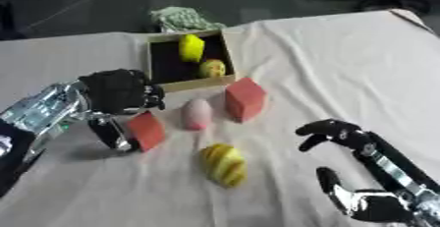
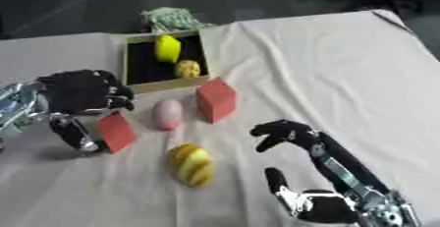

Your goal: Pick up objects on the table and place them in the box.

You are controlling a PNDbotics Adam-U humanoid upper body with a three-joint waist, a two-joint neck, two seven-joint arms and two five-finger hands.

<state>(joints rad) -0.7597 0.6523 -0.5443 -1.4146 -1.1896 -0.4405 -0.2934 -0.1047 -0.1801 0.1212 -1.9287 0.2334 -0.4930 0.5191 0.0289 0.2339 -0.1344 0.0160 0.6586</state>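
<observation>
The robot's left hand (image 1: 116,91) is closing on a small red block (image 1: 148,130) at the near left of the table (image 1: 343,64). The thumb is going down on the block's left side and the fingers are curling over its top, so the hand is pinching it. The block is tilting on one edge and seems to be touching the cloth with its lower corner only.

This block is looking stiff and light, probably foam or painted wood, with flat faces that are giving good places for thumb and fingers on opposite sides. The bigger red block (image 1: 245,98) is standing just before the box (image 1: 165,84) and should handle in the same way. The pink egg-shaped thing (image 1: 196,113) between the two blocks is looking smooth and round, so it may be slipping or rolling; taking it around its middle seems best. The yellow striped thing (image 1: 224,164), nearer to the robot, is looking like a toy fruit, light and rather hard, and is asking for a grip across its narrow side.

Two yellow things are already lying inside the box. The right hand (image 2: 296,140) is idling at the lower right, fingers relaxed and holding nothing.

The contact between the fingers and the small block is partly hidden under the hand. A greenish thing (image 1: 182,18) behind the box looks like a crumpled cloth.
</observation>
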